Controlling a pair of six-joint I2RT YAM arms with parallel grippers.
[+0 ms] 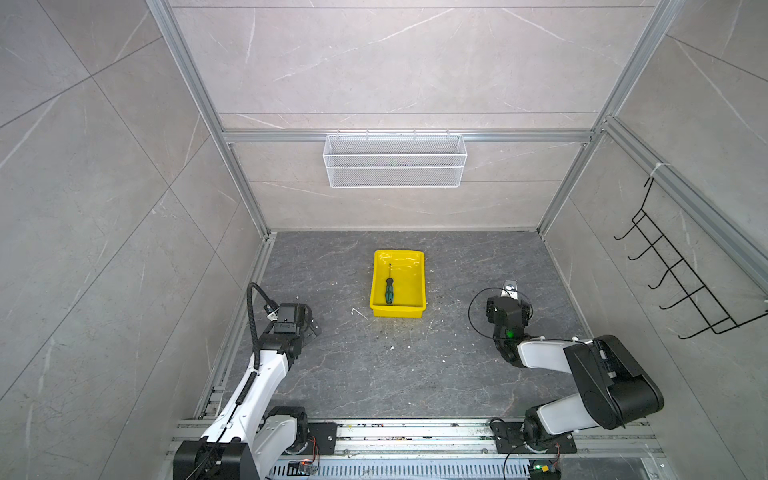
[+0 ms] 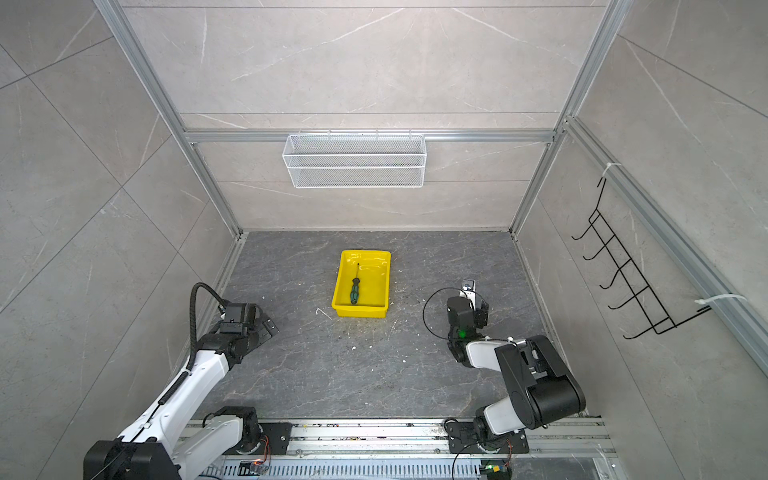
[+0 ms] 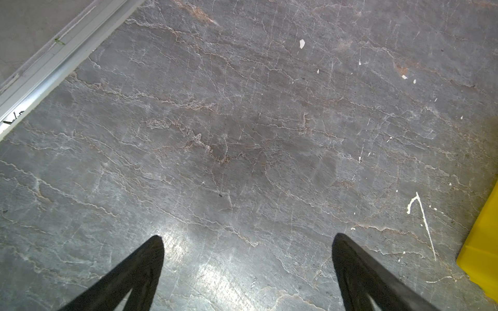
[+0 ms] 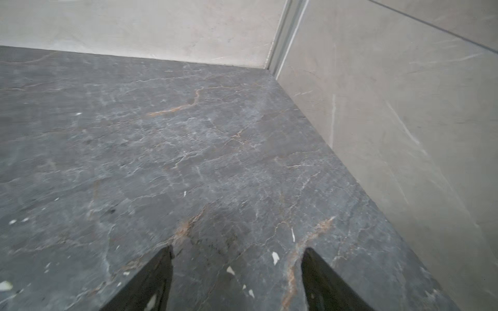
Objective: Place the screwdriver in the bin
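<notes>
The screwdriver (image 1: 389, 291) lay in the bin (image 1: 397, 311); left gripper (image 3: 246, 239) and right gripper (image 4: 237, 253), jaws apart and empty, flanked it; a stray arm sweep could tip it.

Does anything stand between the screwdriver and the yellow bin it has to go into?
Nothing visible does: the screwdriver already lies inside the bin, flat on its floor. The left gripper and the right gripper hang open and empty over the table, both apart from the bin.

The screwdriver (image 1: 389, 291) in the bin (image 1: 397, 312) — wire basket (image 1: 395, 162) behind.
</notes>
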